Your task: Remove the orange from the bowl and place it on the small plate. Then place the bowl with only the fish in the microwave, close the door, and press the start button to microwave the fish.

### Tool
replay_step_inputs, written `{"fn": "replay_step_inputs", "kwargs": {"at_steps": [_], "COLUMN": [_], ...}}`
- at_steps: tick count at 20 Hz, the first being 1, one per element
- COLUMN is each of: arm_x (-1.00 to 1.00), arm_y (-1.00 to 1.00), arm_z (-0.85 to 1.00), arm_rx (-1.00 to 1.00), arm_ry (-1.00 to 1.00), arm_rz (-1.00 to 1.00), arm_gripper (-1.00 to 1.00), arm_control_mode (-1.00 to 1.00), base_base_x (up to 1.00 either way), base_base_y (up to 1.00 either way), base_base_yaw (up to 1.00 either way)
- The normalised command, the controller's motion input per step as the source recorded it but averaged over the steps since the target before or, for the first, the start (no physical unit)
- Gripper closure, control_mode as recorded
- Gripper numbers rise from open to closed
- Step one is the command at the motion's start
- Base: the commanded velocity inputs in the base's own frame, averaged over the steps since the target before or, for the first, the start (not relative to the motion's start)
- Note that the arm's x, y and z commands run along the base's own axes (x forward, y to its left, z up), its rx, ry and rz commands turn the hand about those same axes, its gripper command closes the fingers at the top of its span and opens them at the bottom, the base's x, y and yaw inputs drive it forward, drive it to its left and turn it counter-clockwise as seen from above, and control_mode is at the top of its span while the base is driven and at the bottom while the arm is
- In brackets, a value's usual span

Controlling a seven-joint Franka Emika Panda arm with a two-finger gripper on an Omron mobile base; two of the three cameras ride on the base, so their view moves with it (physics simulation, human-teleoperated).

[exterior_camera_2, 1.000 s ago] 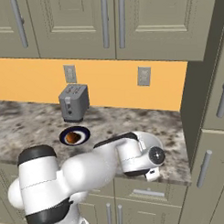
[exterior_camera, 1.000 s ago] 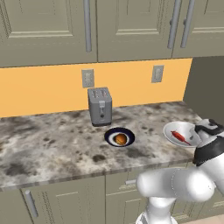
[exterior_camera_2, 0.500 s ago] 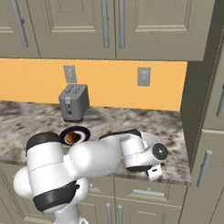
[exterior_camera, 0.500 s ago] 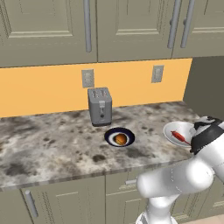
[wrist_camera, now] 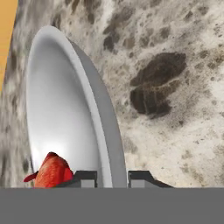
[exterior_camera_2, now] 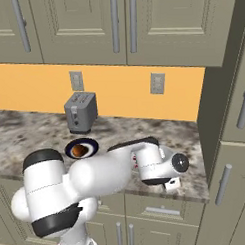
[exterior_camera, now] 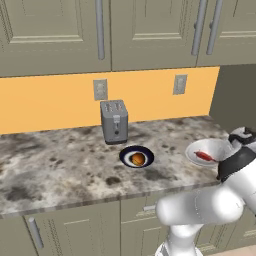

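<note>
The pale grey bowl sits on the counter at the right, with the red fish lying in it. The orange rests on the small plate with the navy rim, in front of the toaster. In the hand view my gripper is shut on the bowl's rim, one fingertip inside next to the fish and the other outside. The hand stands at the bowl's right edge. My arm hides the bowl in the right base view. The microwave and its door are out of view.
A grey toaster stands at the back of the marble counter, below two wall outlets. Beige cabinets hang above and a tall cabinet bounds the counter on the right. The small plate lies left of my arm.
The fingers have gone from wide open to shut on the bowl's rim. The hand has shifted slightly at the bowl's right edge. Plate, orange and toaster have not moved.
</note>
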Motion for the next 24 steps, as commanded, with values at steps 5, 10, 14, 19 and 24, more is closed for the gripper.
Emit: {"fn": "replay_step_inputs", "kwargs": {"at_steps": [5, 10, 14, 19, 24], "arm_x": [-0.07, -0.12, -0.16, -0.19, -0.53], "arm_y": [0.25, 0.38, 0.38, 0.29, 0.35], "arm_z": [0.83, 0.72, 0.70, 0.77, 0.58], "arm_rx": [0.00, 0.00, 0.00, 0.00, 0.00], "arm_ry": [-0.21, -0.16, -0.16, -0.14, -0.10], "arm_rz": [0.00, 0.00, 0.00, 0.00, 0.00], "arm_gripper": [1.00, 1.00, 1.00, 1.00, 1.00], "arm_control_mode": [-1.00, -1.00, -1.00, -1.00, -1.00], "base_base_x": [0.00, 0.00, 0.00, 0.00, 0.00], "base_base_y": [0.00, 0.00, 0.00, 0.00, 0.00], "base_base_yaw": [0.00, 0.00, 0.00, 0.00, 0.00]}}
